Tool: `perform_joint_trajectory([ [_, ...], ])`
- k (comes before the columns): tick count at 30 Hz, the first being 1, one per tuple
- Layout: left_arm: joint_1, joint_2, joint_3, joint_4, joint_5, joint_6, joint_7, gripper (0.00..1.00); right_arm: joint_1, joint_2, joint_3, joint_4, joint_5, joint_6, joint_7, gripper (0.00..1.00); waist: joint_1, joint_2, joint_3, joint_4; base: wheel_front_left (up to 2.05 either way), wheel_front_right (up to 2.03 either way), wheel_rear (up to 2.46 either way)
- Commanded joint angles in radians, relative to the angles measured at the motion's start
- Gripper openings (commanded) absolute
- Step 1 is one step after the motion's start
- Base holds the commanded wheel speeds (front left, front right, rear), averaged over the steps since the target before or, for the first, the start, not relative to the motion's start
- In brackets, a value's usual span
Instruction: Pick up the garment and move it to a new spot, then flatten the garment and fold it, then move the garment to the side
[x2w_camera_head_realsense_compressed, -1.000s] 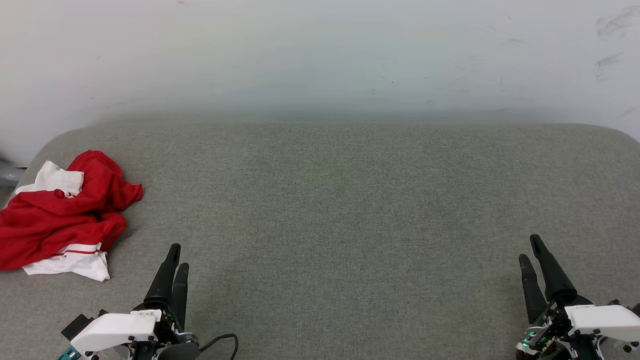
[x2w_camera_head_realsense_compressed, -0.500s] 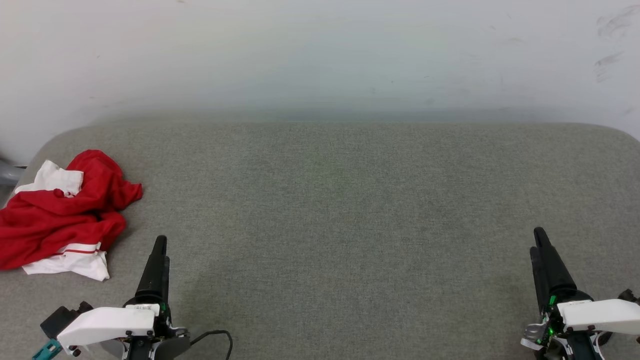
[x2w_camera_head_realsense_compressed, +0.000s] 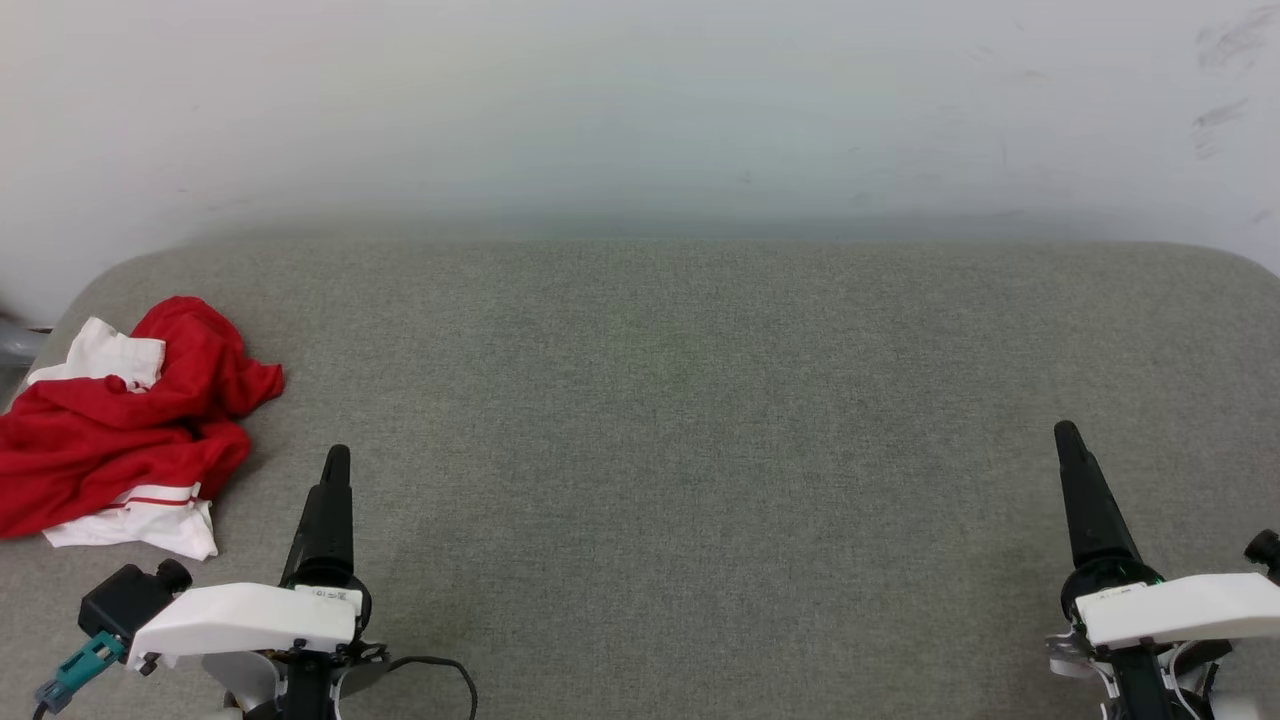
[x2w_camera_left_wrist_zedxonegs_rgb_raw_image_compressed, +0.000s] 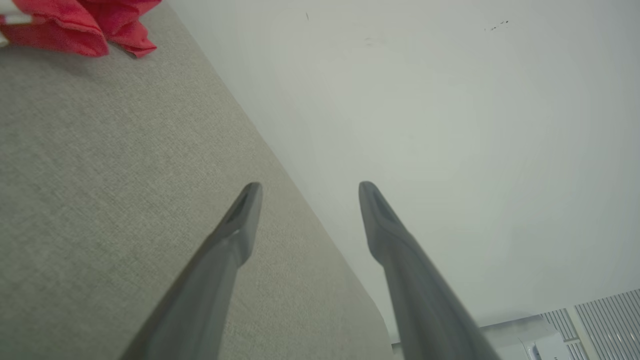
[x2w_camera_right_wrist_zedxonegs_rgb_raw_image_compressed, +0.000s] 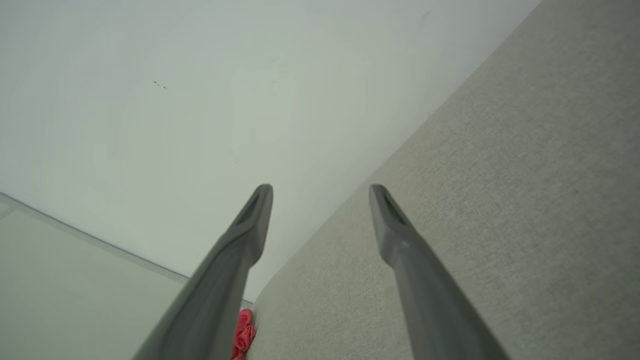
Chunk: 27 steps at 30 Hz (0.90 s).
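The garment (x2w_camera_head_realsense_compressed: 120, 430), a crumpled red jersey T-shirt with white striped-trim sleeves, lies heaped at the left edge of the grey fabric-covered desk (x2w_camera_head_realsense_compressed: 700, 400), untouched, so the pick-up step is only beginning. The left tool (x2w_camera_head_realsense_compressed: 336, 462), spread and empty, stands near the heap's right and should swing left and down onto the cloth; the right tool (x2w_camera_head_realsense_compressed: 1066, 432), likewise spread, is well apart. Since a second ago both tools have opened wider and risen a little; the shirt has not moved.
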<state>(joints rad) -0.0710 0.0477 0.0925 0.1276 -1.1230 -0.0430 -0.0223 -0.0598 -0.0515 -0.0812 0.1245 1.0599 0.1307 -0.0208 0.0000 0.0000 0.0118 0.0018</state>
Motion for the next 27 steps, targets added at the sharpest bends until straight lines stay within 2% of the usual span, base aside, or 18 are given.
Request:
perform_joint_trajectory([
  [1,-0.008,0.002,-0.009,-0.023,0.054,0.01,-0.011,1.0,-0.004,0.0,0.007,-0.028,-0.056,0.0,-0.013,1.0,0.0,0.0,0.0,0.0,0.0,0.0,0.0],
  [13,0.008,0.003,-0.045,-0.04,0.288,0.058,-0.054,1.0,0.013,0.0,0.037,-0.052,-0.293,0.0,-0.055,1.0,0.0,0.0,0.0,0.002,0.0,0.0,0.0],
  [27,0.022,0.004,-0.076,-0.043,0.501,0.084,-0.098,1.0,0.028,0.001,0.047,-0.057,-0.506,0.0,-0.099,1.0,0.0,0.0,-0.001,0.003,0.0,0.0,0.0],
])
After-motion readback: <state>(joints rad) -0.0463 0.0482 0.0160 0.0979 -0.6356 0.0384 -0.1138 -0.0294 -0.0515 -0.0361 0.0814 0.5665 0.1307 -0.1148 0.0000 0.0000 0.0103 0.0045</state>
